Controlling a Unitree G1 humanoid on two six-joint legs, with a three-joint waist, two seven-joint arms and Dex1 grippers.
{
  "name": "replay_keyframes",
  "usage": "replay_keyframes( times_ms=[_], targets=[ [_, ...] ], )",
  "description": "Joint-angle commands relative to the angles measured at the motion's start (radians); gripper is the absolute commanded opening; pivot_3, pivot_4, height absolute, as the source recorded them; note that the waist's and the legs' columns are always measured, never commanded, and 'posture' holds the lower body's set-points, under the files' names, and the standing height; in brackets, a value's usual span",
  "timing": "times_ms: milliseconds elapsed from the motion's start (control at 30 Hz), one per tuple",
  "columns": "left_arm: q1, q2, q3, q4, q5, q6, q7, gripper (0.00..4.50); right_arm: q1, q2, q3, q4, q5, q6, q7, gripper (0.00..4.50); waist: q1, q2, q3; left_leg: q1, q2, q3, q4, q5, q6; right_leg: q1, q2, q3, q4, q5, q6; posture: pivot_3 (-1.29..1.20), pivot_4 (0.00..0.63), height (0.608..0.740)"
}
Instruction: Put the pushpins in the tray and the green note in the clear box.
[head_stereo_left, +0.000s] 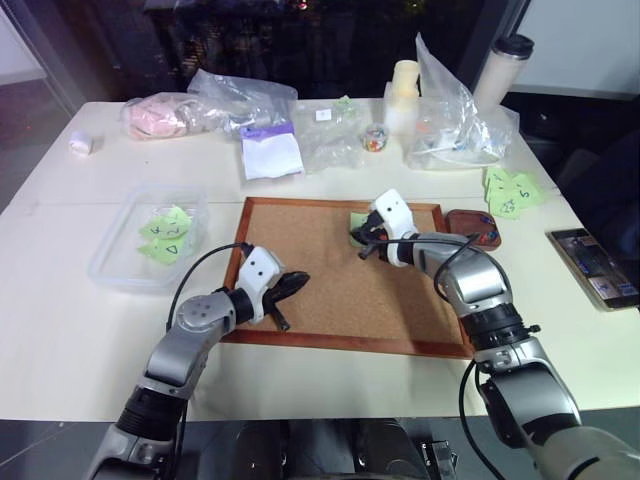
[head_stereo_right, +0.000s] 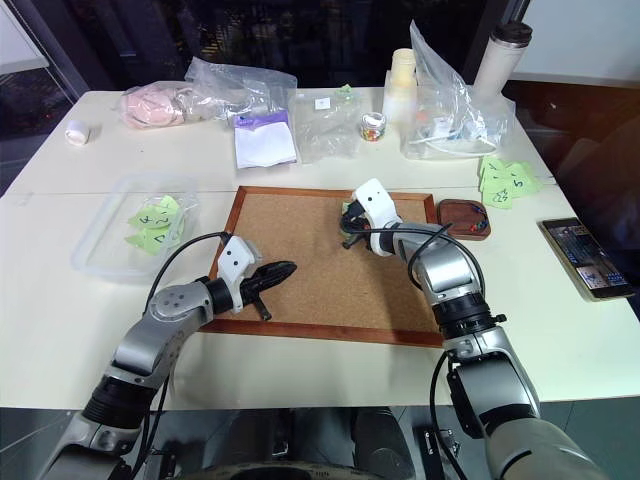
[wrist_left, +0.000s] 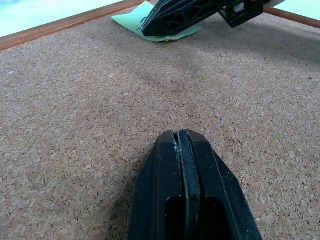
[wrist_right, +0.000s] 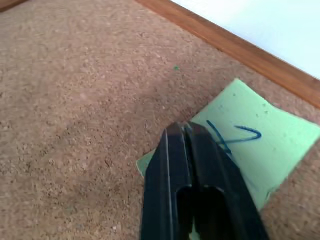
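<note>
The green note (wrist_right: 260, 145) with its blue scribble lies near the cork board's (head_stereo_left: 330, 290) far edge. My right gripper (head_stereo_left: 366, 245) is down on it, its jaws shut over the note's near part (wrist_left: 130, 22). My left gripper (head_stereo_left: 295, 283) hovers shut and holding nothing over the board's front left. The reddish-brown tray (head_stereo_left: 470, 214) sits just past the board's right end, with a few small coloured pushpins (head_stereo_left: 487, 232) in it. The clear box (head_stereo_left: 110, 265) stands left of the board and holds several green notes.
A phone (head_stereo_left: 590, 265) lies at the right table edge. Loose green notes (head_stereo_left: 510, 192) lie behind the tray. Plastic bags (head_stereo_left: 455, 120), a small jar (head_stereo_left: 376, 137), a white pad (head_stereo_left: 270, 155) and a tumbler (head_stereo_left: 500, 70) line the back.
</note>
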Motion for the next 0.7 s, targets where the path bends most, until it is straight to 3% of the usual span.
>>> replay_keyframes(
  times_ms=[33,700],
  targets=[
    [0.03,0.008,-0.017,0.027,0.023,0.031,0.003,0.0,0.002,-0.004,-0.016,-0.018,-0.009,-0.008,-0.005,0.05,0.0,0.0,0.0,0.0,0.0,0.0,0.0,0.0,0.0,0.0,0.0,0.0,0.0,0.0,0.0,0.0,0.15,0.74],
    [0.027,0.01,-0.04,0.056,0.044,0.036,-0.002,0.0,0.017,-0.049,-0.079,-0.227,0.046,0.134,-0.001,0.05,0.002,0.0,0.0,-0.001,0.0,0.0,0.0,0.0,0.0,-0.001,0.0,0.0,0.0,0.0,0.0,0.0,0.15,0.74]
  ],
)
